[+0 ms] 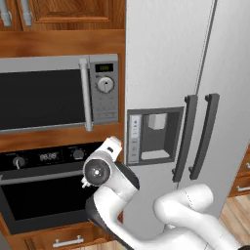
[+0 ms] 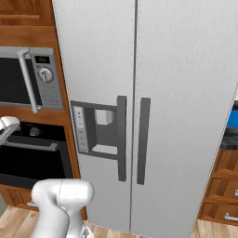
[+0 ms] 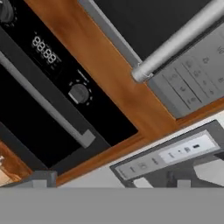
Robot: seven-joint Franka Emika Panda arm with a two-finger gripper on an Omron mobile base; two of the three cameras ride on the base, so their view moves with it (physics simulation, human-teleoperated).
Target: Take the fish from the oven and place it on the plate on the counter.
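fish: we cannot see it, likely behind the shut oven (image 1: 44, 190) door | pincer: we judge it wide open, holding nothing, near the oven handle (image 3: 48, 107) | progress: nothing done; door, pickup, plate placing remain

1. Even, bright, flat light; no lamp or window can be picked out.
2. The fridge doors (image 2: 153, 69) show a soft sheen, no hard glare.
3. The oven (image 1: 44, 195) window stays dark.
4. Edges look coarse and pixelated.
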